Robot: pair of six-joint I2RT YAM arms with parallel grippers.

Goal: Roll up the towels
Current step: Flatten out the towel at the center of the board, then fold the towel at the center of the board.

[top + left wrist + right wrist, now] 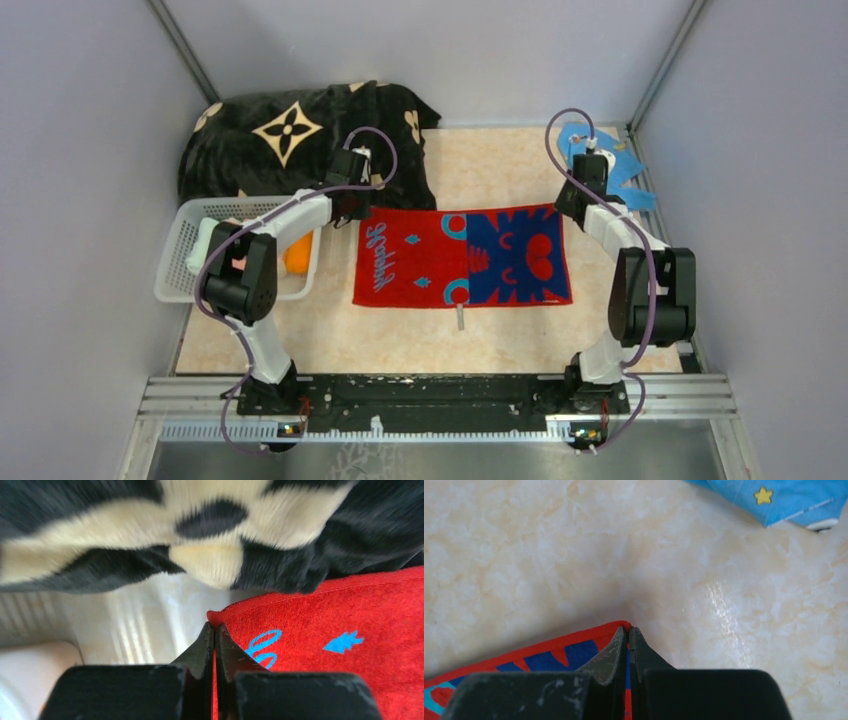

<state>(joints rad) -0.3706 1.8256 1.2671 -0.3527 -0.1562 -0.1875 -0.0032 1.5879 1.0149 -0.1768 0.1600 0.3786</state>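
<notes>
A red-and-teal printed towel (462, 256) is spread out over the middle of the table, its far edge held up by both grippers, its right half dark blue. My left gripper (358, 203) is shut on the towel's far left corner (216, 616), with red cloth pinched between the jaws. My right gripper (578, 205) is shut on the far right corner (623, 626), where the red hem and blue print show between the jaws. An orange towel (297, 256) lies in the white basket (180, 262) on the left, partly hidden by the left arm.
A large black plush blanket with beige flower motifs (290, 135) is heaped at the back left, right behind the left gripper. A blue cloth with a yellow star (774, 497) lies at the back right. Grey walls enclose the table.
</notes>
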